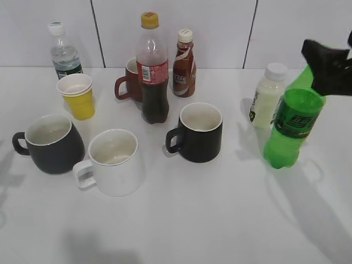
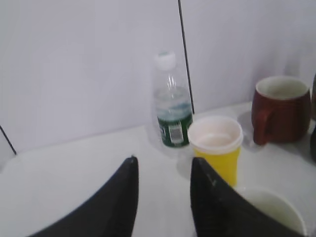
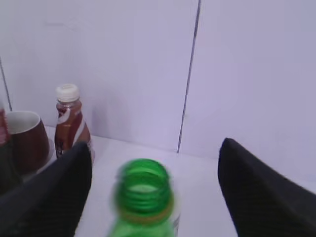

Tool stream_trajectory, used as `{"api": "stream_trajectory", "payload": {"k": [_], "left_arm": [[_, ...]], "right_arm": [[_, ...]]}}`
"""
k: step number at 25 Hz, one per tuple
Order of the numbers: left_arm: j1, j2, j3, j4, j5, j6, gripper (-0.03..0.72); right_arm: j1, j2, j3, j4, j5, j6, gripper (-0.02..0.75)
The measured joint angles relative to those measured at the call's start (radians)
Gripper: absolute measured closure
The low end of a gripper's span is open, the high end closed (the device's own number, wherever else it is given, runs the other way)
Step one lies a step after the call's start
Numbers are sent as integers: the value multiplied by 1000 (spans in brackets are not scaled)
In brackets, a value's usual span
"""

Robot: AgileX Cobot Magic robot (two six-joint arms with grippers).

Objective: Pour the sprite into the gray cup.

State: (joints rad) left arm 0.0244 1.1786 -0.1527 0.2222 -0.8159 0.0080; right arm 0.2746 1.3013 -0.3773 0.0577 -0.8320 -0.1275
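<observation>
Right gripper (image 3: pixel 155 163) spread wide, fingers either side of the sprite (image 1: pixel 290 129) neck, not touching it. Sprite capped, upright, at the right of the table (image 1: pixel 198 220), just beside a white bottle (image 1: pixel 268 94). Gray cup (image 1: pixel 50 143) at far left, next to the white mug (image 1: pixel 113 161). Left gripper (image 2: pixel 162 170) parted, holding nothing, pointing toward the yellow cup (image 2: pixel 216 145).

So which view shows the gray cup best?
The exterior view: the whole gray cup shows at far left, handle and white inside included. The left wrist view catches only a pale rim at its bottom right corner, perhaps this cup's. The right wrist view misses it.
</observation>
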Motion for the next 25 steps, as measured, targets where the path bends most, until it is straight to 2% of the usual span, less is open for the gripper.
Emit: {"api": "stream_trajectory", "payload": {"k": [2, 5, 7, 10, 13, 15, 19, 23, 25], "left_arm": [[0, -86, -3, 3, 47, -21, 408], [0, -233, -47, 7, 262, -71, 408], [0, -364, -116, -3, 524, -105, 408], [0, -502, -268, -82, 957, -123, 408], [0, -604, -404, -125, 1353, -131, 408], [0, -660, -445, -131, 1554, -131, 408], [0, -772, -453, -107, 1790, -131, 408], [0, -906, -453, -107, 1898, -131, 408], [0, -977, -453, -99, 1946, -123, 408]], "right_arm": [[0, -61, -9, -6, 28, -2, 139], [0, -180, -67, -8, 205, -4, 139], [0, -250, -125, -5, 419, -3, 139], [0, -359, -199, 2, 750, 0, 141], [0, -474, -234, 1, 978, 1, 142], [0, -572, -237, 9, 1103, 3, 143], [0, -744, -238, 9, 1469, 35, 146], [0, -966, -238, -48, 1818, 110, 146], [0, -1086, -237, -91, 1939, 128, 146]]}}
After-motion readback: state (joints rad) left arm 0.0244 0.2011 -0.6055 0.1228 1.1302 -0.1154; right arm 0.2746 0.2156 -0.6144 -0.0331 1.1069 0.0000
